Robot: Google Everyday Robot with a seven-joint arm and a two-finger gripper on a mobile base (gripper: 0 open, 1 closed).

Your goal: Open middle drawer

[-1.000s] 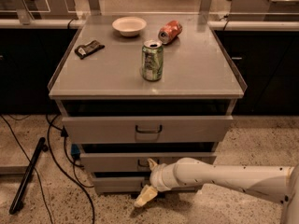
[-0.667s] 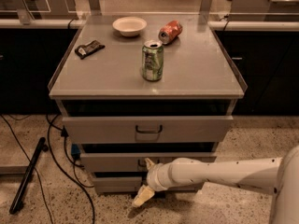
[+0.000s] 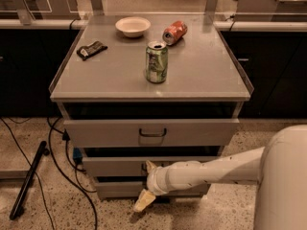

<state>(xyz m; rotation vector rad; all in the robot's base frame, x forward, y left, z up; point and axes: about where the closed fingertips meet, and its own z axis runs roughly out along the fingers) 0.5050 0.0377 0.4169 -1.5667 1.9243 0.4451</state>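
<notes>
**One camera, high and in front**

We look down from above and in front onto the grey metal cabinet [image 3: 96, 132], with its flat grey tabletop [image 3: 201, 66] facing us squarely. We sit near. The white arm [image 3: 216, 171] enters lower right, and its claw [image 3: 144, 186] is at the shallow grey middle drawer [image 3: 110, 166], fingers spread.
</notes>
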